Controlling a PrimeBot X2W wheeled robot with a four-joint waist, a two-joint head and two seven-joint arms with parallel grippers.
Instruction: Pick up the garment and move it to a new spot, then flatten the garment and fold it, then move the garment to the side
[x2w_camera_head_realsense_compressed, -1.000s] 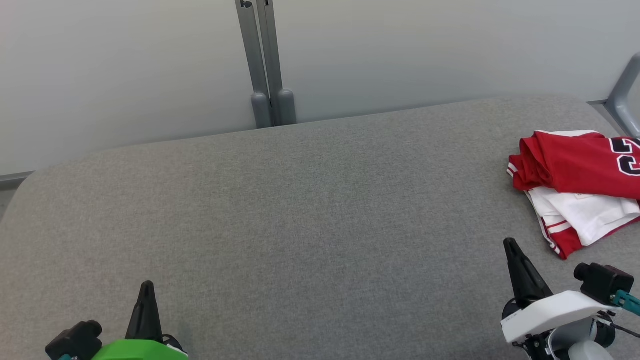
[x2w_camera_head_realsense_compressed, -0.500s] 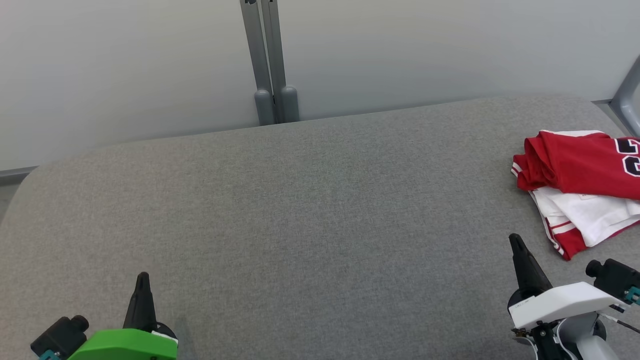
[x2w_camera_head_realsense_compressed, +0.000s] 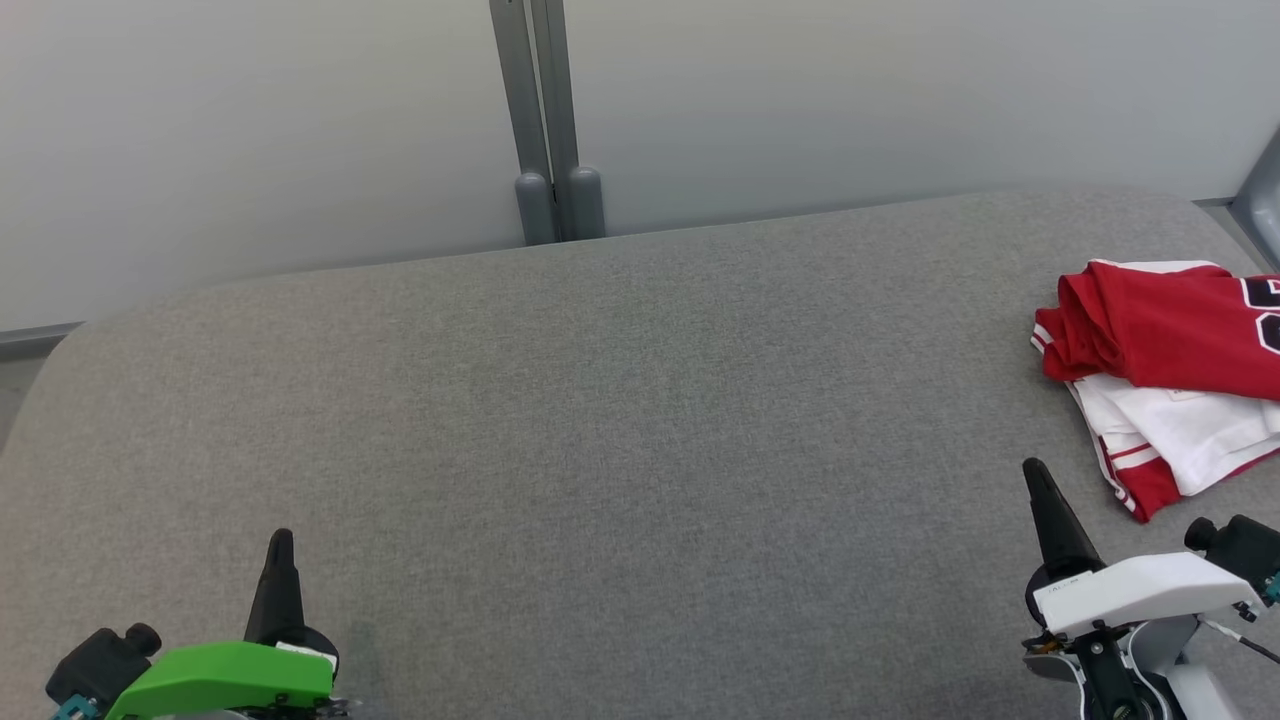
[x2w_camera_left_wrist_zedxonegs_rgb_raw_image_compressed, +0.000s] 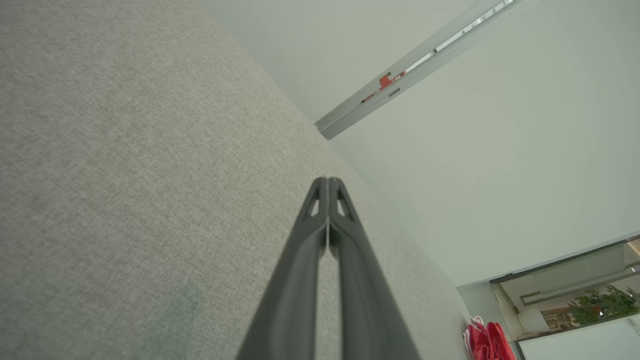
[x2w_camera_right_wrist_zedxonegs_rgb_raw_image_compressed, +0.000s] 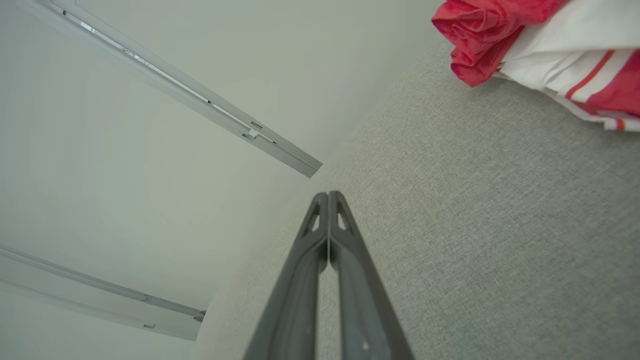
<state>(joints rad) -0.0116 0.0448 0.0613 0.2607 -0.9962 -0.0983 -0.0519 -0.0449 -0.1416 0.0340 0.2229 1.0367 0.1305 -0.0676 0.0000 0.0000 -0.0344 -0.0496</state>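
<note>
**foldfan:** so where's the garment sitting, and what are your grippers up to?

**me:** the garment (x2w_camera_head_realsense_compressed: 1150, 330) is a red-and-white jersey, folded in a layered stack at the far right of the grey table (x2w_camera_head_realsense_compressed: 620, 420), partly cut off by the edge of my head view; my right gripper (x2w_camera_head_realsense_compressed: 1032, 468) hovers near its closest corner without touching it; my left gripper (x2w_camera_head_realsense_compressed: 281, 540) is well apart, down at the lower left; both are closed tight and holding nothing

**foldfan:** how do you reckon it handles?

**me:** my guess is light, floppy, and probably a bit slick, being sporty fabric; it won't keep any shape once lifted, and the layers may slide off each other; nothing fragile about it though; I'd go for the rolled red bulge on the stack's left side, or the striped hem nearest my right gripper, since a thick fold gives something to pinch; a flat single layer would likely slip, or I'd snag the table cover instead; I'd have to open up first, obviously
</note>
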